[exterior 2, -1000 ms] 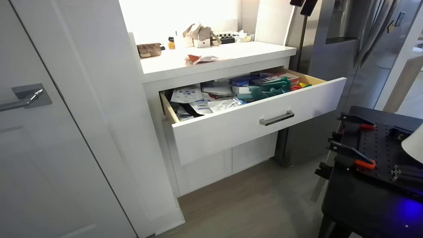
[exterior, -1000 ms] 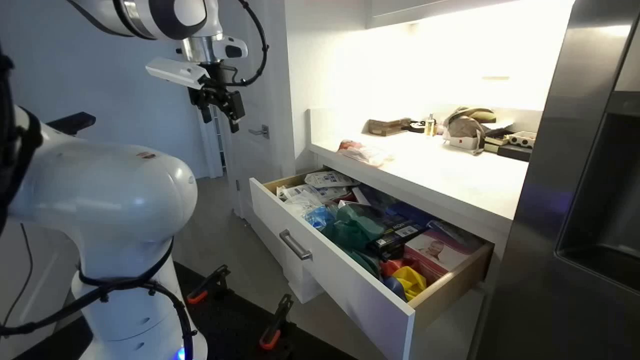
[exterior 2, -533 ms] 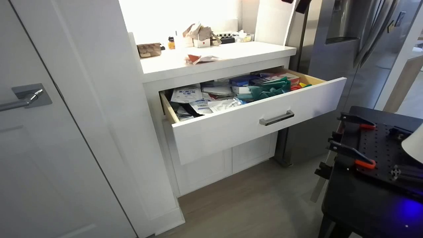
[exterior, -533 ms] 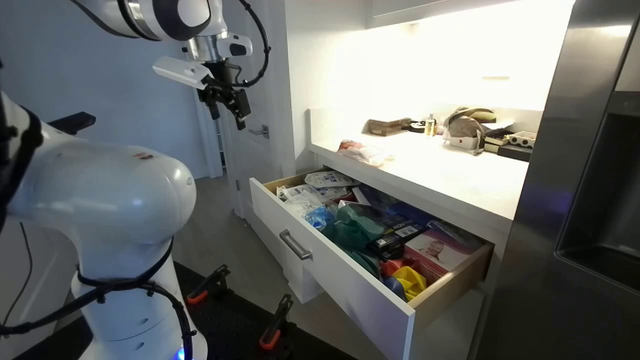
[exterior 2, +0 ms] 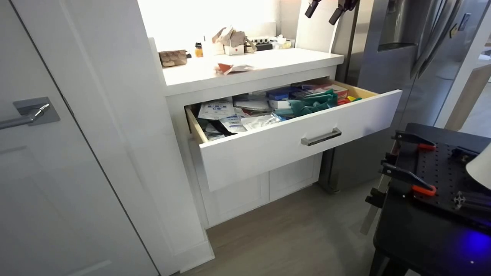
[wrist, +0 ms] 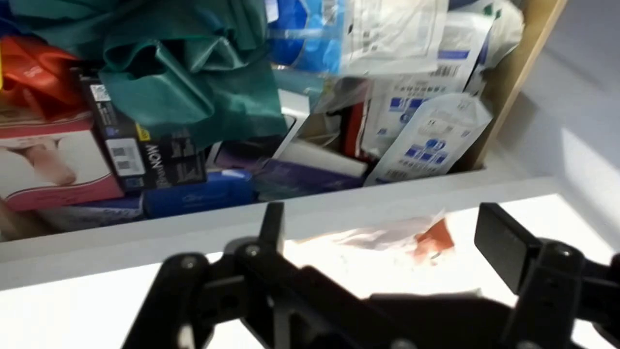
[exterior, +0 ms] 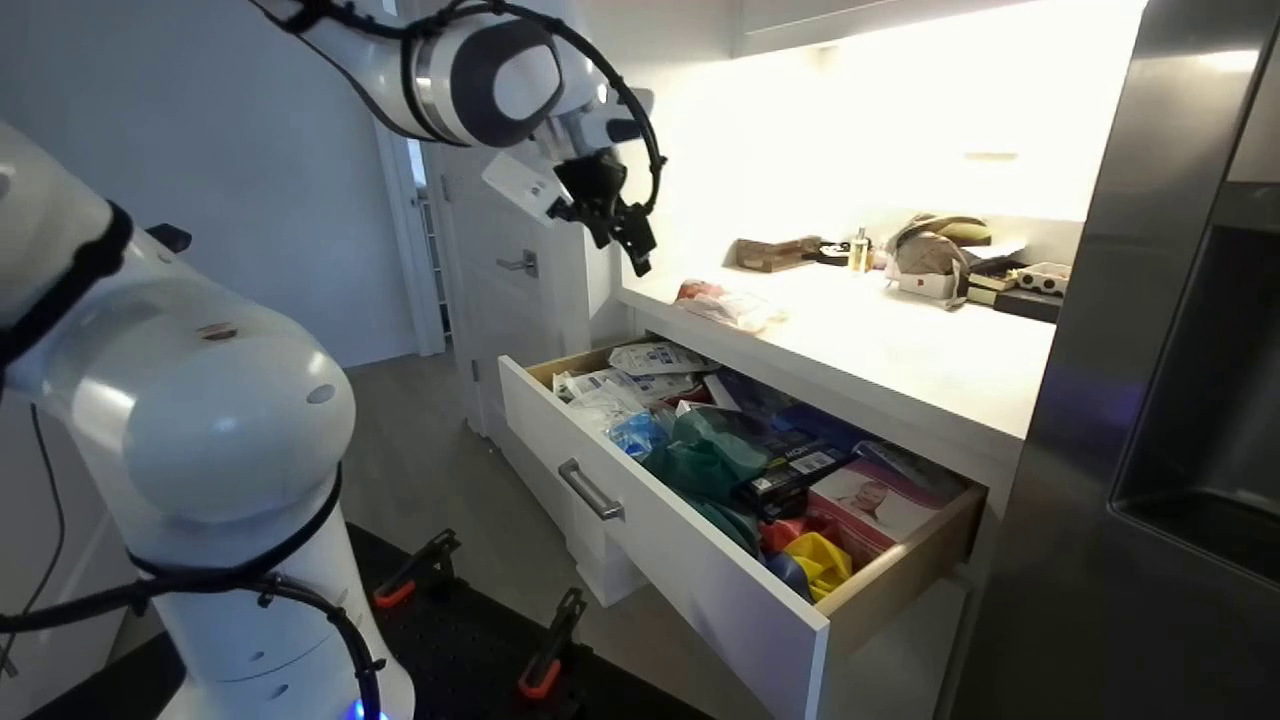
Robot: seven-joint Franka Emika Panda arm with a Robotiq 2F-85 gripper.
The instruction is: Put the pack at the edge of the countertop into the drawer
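The pack is a flat, pale, crumpled pouch with an orange-red end. It lies at the countertop's front edge in both exterior views [exterior: 735,308] [exterior 2: 239,68] and in the wrist view [wrist: 433,241]. The white countertop [exterior: 900,365] is brightly lit, and the glare washes out part of the pack in the wrist view. The white drawer [exterior: 680,540] below it stands pulled out and full of packets; it also shows in an exterior view [exterior 2: 264,157]. My gripper [exterior: 622,256] is open and empty, in the air above and apart from the pack. In the wrist view [wrist: 382,212] the pack appears between its spread fingers.
A brown pouch [exterior: 770,255], a small bottle [exterior: 860,250] and a box with brown paper [exterior 2: 234,50] stand toward the countertop's back. A steel fridge [exterior: 1130,400] is beside the counter. A wall panel [exterior 2: 111,115] borders its far end. Clamps [exterior 2: 408,178] sit on the black table.
My gripper has moved toward the countertop, going right in an exterior view, with the arm reaching further out and tilting. The pack and the drawer have not moved.
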